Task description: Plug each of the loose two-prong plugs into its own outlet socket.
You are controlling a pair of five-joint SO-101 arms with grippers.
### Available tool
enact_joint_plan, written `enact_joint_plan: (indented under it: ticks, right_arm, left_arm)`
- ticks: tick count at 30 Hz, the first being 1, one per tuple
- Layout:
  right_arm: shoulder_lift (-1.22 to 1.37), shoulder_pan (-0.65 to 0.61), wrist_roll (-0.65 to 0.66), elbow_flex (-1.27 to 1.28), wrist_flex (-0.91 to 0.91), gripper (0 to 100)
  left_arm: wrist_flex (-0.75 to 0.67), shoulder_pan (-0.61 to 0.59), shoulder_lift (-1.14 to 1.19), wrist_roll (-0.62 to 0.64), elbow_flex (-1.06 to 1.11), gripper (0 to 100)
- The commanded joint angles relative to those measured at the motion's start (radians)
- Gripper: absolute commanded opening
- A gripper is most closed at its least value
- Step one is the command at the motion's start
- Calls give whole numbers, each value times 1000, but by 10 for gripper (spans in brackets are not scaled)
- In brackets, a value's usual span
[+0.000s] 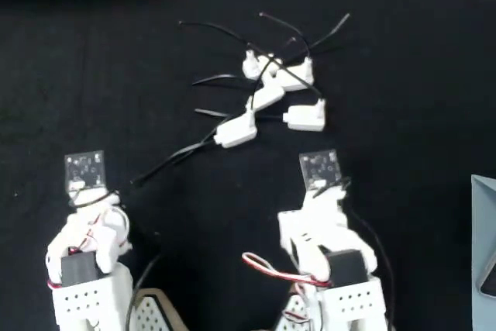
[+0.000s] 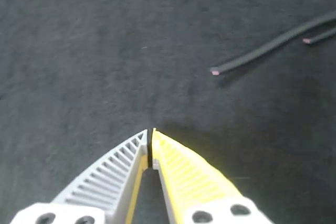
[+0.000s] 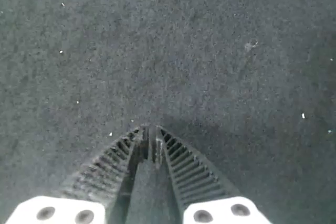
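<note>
Two-prong plugs and sockets (image 1: 267,97), white blocks on black leads, lie heaped mid-counter (image 1: 93,60), well ahead of both arms, probably left loose for pairing. The left arm (image 1: 85,246) and right arm (image 1: 325,238) sit back. The left jaws and right jaws are pressed together and empty. A cut lead end (image 2: 215,71) lies nearby. No writing is legible.

Tabletop (image 1: 93,75): black cloth, matt and finely fuzzy (pale lint specks show in the right wrist view).
Plug bodies (image 1: 235,131): smooth white plastic with a slight sheen.
Cords (image 2: 262,53): smooth dark sheathing.
Left gripper (image 2: 151,132) fingers (image 2: 178,169): ribbed matt plastic, one white, one yellow.
Right gripper (image 3: 151,128) fingers (image 3: 184,166): ribbed black plastic.
</note>
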Motion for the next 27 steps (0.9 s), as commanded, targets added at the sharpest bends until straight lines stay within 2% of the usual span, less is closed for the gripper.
enact_joint_plan:
  ticks: [1,27]
  right_arm:
    - [-76,12,-11,-7,6,13]
    - [-76,12,-11,-7,6,13]
  left_arm:
    - [34,-76,-12,9,19,30]
    - [34,-90,-12,8,19,30]
